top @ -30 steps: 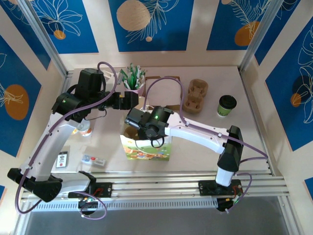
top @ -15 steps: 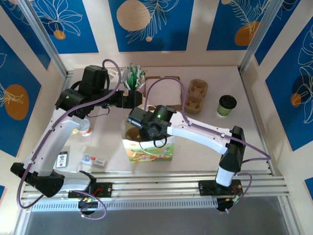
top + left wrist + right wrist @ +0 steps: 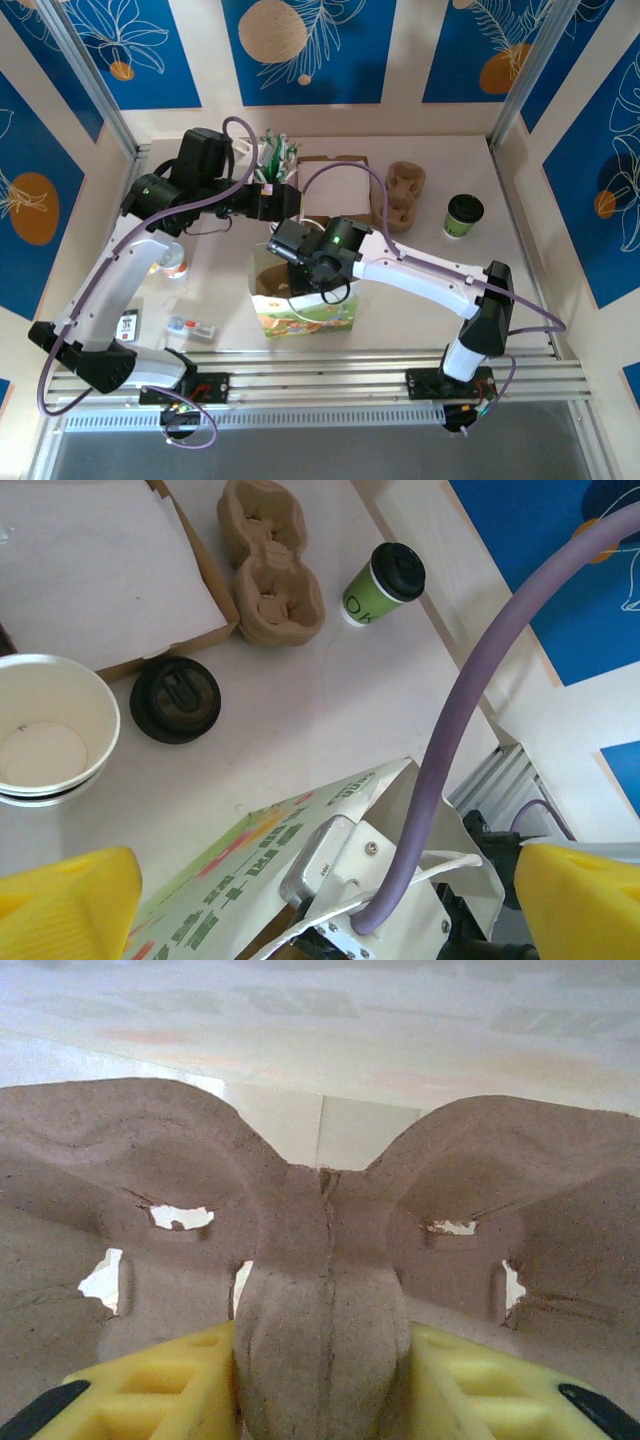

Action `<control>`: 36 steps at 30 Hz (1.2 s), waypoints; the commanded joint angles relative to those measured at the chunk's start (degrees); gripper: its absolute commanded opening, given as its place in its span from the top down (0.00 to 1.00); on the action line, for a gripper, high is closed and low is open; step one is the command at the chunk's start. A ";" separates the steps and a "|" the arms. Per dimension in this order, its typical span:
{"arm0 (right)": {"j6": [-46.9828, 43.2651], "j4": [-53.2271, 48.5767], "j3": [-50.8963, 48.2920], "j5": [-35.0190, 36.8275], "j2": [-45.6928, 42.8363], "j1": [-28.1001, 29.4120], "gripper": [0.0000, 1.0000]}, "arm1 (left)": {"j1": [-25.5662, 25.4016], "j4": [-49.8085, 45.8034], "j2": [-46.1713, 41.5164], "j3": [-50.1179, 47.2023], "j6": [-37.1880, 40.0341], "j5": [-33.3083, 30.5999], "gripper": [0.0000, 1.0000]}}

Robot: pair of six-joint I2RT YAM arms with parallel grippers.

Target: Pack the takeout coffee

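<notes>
1. Yellow fingers of the left gripper are standing spread wide with nothing between them, at the lower corners of the left wrist view. In the top view this gripper is hovering left of centre, near the far rim of the paper bag.
2. The paper bag is standing upright at lower centre of the top view with its mouth open. I cannot tell whether anything is bracing it.
3. The right gripper is reaching down into that mouth, its jaws pinching the centre ridge of a moulded pulp carrier that is spreading across the right wrist view.
4. A purple cable is arching over the bag's rim in the left wrist view.
5. A stack of spare carriers is lying right of centre, toward the back.
6. The takeout coffee is standing upright with its lid on at the upper right of the top view, well apart from the bag and both grippers, and not yet packed.
7. As I am judging it, these things could go wrong:
   - The carrier's wings are looking wide for the bag, so they could catch on the paper wall and drag or tip the light bag.
   - The cable could snag the rim as the arm is lifting out.
   - If the carrier is settling tilted, the cup could lean and spill later.
</notes>
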 commanded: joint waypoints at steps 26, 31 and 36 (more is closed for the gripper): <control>-7.14 6.50 -0.67 -5.19 -6.02 -2.89 0.58 | -1.51 -13.11 2.19 5.83 3.76 -10.46 0.16; -8.78 6.55 -1.21 -5.18 -6.67 -2.65 0.58 | -1.19 -12.11 1.06 6.53 1.25 -8.80 0.14; -9.18 6.85 -1.84 -4.98 -6.58 -1.79 0.58 | -0.66 -11.72 -1.00 5.40 0.18 -9.59 0.10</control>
